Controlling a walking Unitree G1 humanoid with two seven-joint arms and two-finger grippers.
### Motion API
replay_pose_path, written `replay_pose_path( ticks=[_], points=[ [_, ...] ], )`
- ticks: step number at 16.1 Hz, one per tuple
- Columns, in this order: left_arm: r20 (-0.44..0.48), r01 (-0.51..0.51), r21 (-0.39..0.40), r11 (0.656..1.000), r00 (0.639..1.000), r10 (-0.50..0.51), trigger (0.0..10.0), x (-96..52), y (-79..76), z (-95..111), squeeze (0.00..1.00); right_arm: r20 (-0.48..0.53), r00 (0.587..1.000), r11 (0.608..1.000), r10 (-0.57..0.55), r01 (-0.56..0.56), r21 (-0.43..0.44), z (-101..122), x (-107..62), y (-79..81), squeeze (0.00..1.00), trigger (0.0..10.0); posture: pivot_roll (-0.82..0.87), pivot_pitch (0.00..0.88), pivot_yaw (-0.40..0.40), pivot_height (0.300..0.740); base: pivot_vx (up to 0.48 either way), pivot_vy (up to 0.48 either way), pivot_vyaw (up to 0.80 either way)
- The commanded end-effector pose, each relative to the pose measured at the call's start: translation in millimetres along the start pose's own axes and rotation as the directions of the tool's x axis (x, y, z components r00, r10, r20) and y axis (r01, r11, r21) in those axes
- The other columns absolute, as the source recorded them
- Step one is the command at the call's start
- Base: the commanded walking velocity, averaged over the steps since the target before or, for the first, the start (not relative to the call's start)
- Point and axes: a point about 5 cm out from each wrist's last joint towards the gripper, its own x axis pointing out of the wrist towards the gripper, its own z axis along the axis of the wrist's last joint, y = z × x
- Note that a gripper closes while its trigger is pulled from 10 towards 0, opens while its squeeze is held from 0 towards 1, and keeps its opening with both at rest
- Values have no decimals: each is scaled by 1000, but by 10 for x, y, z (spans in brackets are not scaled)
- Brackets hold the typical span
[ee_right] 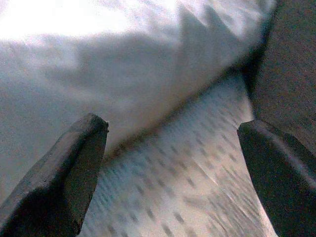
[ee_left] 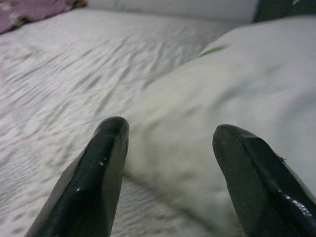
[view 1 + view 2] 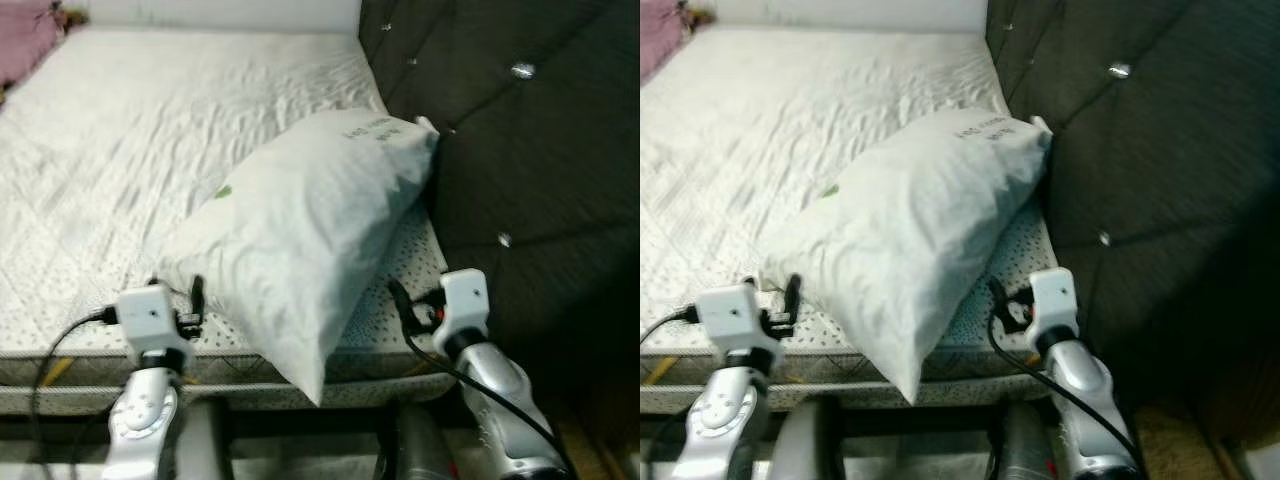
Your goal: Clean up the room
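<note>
Nearest the head camera, the left gripper [image 3: 196, 296] and right gripper [image 3: 398, 298] are raised at the near edge of the mattress [image 3: 150, 150], one on each side of a white pillow [image 3: 300, 235]. Both sets of jaws stand spread apart and hold nothing. In the left wrist view the pillow's soft flank lies just ahead of the open jaws, bulging toward one finger, with rumpled white mattress cover beyond it. In the right wrist view the dotted mattress top runs between the fingers [image 1: 64, 173]; the pillow's shaded underside lies ahead to one side and the dark tufted headboard [image 3: 520, 150] rises at the other. The pillow lies diagonally, its far corner touching the headboard and its near corner overhanging the mattress edge between the two grippers. A pink cloth [image 3: 25, 40] sits at the far corner of the bed.
</note>
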Motion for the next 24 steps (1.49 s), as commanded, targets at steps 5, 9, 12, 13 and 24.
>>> replay_pose_path(
  ticks=[5,9,12,13,24],
  points=[
    [-48,-41,4,999,998,41,10000,-50,89,-100,0,-17,1000,999,25,-25,21,-38,9,62,0,10000,-14,82,-43,484,0,0,0],
    [-66,-35,1,999,997,35,10000,-54,91,-114,0,-67,994,996,86,-84,32,-34,2,-112,0,10000,-7,78,-44,484,0,0,0],
    [-75,-19,-8,1000,997,18,10000,-55,93,-129,0,-93,986,990,141,-138,43,25,-95,-266,0,10000,-17,76,-40,484,0,0,0],
    [-76,-11,-9,1000,997,10,10000,-50,86,-131,0,-98,982,986,159,-154,57,34,-119,-284,0,10000,-21,76,-37,484,0,0,0],
    [-59,19,3,1000,998,-19,10000,62,98,-86,0,-54,988,987,147,-143,73,207,27,-401,0,10000,-10,52,-12,484,0,0,291]
  ],
)
